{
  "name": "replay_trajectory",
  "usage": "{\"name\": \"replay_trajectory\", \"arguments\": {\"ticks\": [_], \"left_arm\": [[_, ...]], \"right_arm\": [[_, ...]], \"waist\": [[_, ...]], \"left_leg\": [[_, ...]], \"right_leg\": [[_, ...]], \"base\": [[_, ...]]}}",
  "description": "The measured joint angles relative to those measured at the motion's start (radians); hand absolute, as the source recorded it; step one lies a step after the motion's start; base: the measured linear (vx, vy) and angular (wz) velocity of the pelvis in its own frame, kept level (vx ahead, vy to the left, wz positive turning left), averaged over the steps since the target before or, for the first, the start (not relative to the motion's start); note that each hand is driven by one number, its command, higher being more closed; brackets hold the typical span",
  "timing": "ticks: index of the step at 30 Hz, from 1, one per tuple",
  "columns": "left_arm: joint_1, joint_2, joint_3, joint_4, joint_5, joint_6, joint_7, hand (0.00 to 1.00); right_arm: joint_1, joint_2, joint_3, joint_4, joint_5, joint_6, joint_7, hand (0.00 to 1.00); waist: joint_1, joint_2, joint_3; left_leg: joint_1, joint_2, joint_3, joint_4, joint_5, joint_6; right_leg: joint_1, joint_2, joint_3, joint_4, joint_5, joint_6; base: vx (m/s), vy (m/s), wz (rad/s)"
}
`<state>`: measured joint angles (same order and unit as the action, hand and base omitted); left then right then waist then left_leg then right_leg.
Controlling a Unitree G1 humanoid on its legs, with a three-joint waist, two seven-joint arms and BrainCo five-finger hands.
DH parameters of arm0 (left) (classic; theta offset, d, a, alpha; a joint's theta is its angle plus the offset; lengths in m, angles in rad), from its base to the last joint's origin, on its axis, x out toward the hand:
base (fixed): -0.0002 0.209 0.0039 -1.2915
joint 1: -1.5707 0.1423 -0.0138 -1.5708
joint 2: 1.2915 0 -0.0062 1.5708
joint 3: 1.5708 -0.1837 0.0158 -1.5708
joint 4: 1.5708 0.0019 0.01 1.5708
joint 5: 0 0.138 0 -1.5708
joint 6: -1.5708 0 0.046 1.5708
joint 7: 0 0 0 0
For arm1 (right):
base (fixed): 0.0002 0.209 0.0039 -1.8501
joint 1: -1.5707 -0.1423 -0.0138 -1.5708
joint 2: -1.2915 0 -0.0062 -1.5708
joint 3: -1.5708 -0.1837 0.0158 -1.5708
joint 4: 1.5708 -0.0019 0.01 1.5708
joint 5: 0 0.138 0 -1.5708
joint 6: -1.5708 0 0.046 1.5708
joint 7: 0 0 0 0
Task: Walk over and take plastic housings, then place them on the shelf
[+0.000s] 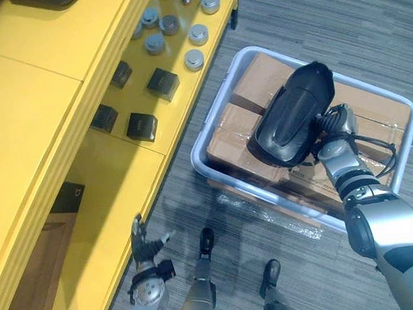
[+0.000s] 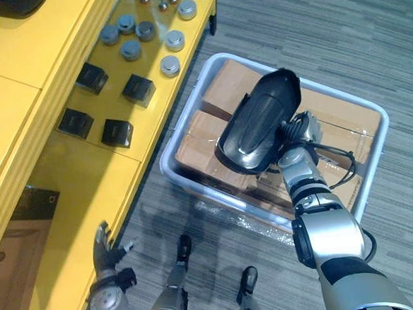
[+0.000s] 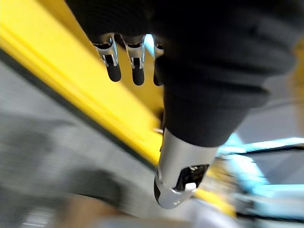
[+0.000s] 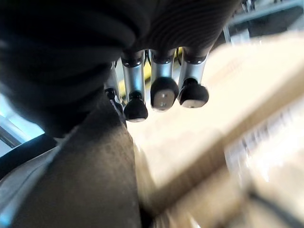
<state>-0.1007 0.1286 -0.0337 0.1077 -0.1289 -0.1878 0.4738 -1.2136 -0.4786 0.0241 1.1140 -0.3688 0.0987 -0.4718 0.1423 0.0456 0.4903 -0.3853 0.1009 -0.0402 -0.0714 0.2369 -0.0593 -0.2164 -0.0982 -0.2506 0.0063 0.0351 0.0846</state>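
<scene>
Bin (image 1: 200,160) of pale plastic is sitting on the grey carpeted floor (image 1: 324,19) just beside the yellow shelf (image 1: 117,197), and brown cardboard boxes (image 1: 258,80) are lying packed inside it. Black plastic housing (image 1: 292,117), long and rounded, is hanging tilted above the boxes. Right hand (image 1: 342,119) is gripping the housing at its lower side; in the right wrist view its fingers (image 4: 164,92) are curling in beside the housing's dark surface. Left hand (image 2: 101,246) is hovering low next to the front edge of the shelf, its fingers (image 3: 112,71) pointing out straight and holding nothing. Small black blocks (image 1: 162,82) and grey round caps (image 1: 194,58) are resting on the shelf's lower level, apart from the bin.
</scene>
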Motion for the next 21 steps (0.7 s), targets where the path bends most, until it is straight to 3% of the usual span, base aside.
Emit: {"name": "replay_trajectory", "arguments": {"ticks": [6,11,14,17,21], "left_arm": [[-0.253,0.049,-0.013,-0.073,-0.001,-0.003,0.010,0.00],[-0.533,0.078,-0.096,0.041,-0.061,-0.028,0.001,0.00],[-0.663,0.116,-0.154,0.174,-0.205,-0.037,-0.027,0.00],[-0.774,0.156,-0.242,0.286,-0.411,-0.036,-0.102,0.00],[-0.851,0.197,-0.305,0.311,-0.676,-0.034,-0.204,0.00]], "right_arm": [[0.067,-0.018,0.059,-0.241,-0.119,-0.004,-0.021,1.00],[0.071,-0.015,0.102,-0.307,-0.157,-0.005,-0.038,1.00],[0.070,-0.013,0.155,-0.374,-0.195,-0.007,-0.039,1.00],[0.069,-0.012,0.192,-0.434,-0.222,-0.011,-0.040,1.00],[0.059,-0.001,0.286,-0.482,-0.270,-0.034,-0.039,1.00]], "waist": [[-0.033,-0.001,-0.007],[-0.055,-0.001,-0.013],[-0.075,-0.001,-0.015],[-0.085,-0.001,-0.016],[-0.105,0.000,-0.018]], "left_leg": [[0.026,0.010,0.020,-0.013,0.007,-0.004],[0.036,0.012,0.037,-0.013,0.010,-0.005],[0.041,0.016,0.043,-0.013,0.012,-0.007],[0.045,0.022,0.046,-0.013,0.014,-0.011],[0.058,0.023,0.061,-0.013,0.015,-0.013]], "right_leg": [[0.006,0.006,0.022,0.002,0.000,0.000],[0.007,0.007,0.034,0.006,0.002,-0.003],[0.007,0.010,0.046,0.009,0.004,-0.005],[0.007,0.017,0.048,0.012,0.007,-0.010],[0.007,0.019,0.058,0.020,0.009,-0.012]], "base": [[0.00,-0.014,-0.12],[0.01,0.000,-0.06],[0.00,0.002,-0.07],[-0.01,0.005,-0.04],[-0.03,0.025,-0.10]]}}
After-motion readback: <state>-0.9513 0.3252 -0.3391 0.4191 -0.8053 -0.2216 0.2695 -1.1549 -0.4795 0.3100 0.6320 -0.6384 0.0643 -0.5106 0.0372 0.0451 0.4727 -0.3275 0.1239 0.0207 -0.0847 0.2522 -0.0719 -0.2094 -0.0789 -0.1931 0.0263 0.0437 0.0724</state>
